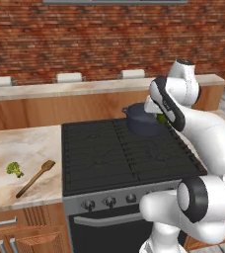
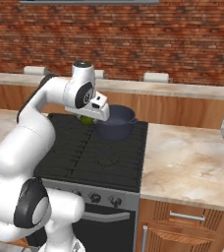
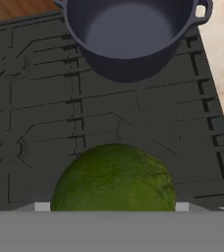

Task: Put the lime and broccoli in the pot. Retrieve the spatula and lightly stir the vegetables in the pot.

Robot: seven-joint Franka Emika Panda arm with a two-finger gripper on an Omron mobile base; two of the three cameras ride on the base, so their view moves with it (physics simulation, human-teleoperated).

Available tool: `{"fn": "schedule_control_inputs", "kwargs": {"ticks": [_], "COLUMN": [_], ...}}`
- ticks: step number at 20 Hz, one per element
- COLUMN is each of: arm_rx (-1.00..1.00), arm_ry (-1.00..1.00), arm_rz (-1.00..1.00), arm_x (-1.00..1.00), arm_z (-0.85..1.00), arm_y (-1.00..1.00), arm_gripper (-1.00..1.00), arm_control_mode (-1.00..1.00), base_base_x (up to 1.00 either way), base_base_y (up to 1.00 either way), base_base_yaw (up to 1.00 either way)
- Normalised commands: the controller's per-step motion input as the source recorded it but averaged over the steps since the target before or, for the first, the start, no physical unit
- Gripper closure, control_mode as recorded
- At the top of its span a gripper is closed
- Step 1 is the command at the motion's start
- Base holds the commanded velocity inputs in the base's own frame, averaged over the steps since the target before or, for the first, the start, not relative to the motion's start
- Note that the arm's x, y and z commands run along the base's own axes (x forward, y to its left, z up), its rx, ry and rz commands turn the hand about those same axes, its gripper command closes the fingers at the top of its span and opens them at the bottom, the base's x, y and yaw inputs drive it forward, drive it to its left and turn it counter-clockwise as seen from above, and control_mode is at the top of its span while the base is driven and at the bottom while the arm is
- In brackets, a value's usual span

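Above the stove's right half, the gripper, clamped wide on the lime, sits short of the pot; releasing now would drop it onto the grate

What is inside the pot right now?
Nothing that shows. In the hand view the pot has a bare dark floor; its near inner wall is hidden by the rim. The lime is outside it, held above the stove. The broccoli lies on the counter.

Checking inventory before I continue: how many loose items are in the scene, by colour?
Green: 2, the smooth round green lime at the gripper and the bumpy green broccoli floret.
Dark navy-grey: 1, the round cooking pot.
Light brown: 1, the wooden spatula.
Total: 4.
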Motion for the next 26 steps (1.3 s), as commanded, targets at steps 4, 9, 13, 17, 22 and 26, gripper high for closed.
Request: {"fn": "schedule_control_inputs", "kwargs": {"ticks": [4,9,13,17,22,26], "arm_rx": [-0.02,-0.05,-0.04,0.00,0.00,0.00], "arm_ry": [-0.09,0.01,0.01,0.03,0.03,0.02], "arm_rz": [0.00,0.00,0.00,0.00,0.00,0.00], "arm_x": [0.83,0.59,0.67,0.87,0.70,0.41], "arm_z": [-0.39,0.09,0.09,-0.08,-0.35,-0.22], "arm_y": [0.14,-0.01,-0.19,-0.26,-0.36,-0.12], "arm_gripper": [1.00,1.00,1.00,1.00,1.00,1.00], "arm_control_mode": [-1.00,-1.00,-1.00,-1.00,-1.00,-1.00], "base_base_x": [0.00,0.00,0.00,0.00,0.00,0.00], "base_base_y": [0.00,0.00,0.00,0.00,0.00,0.00], "base_base_yaw": [0.00,0.00,0.00,0.00,0.00,0.00]}}
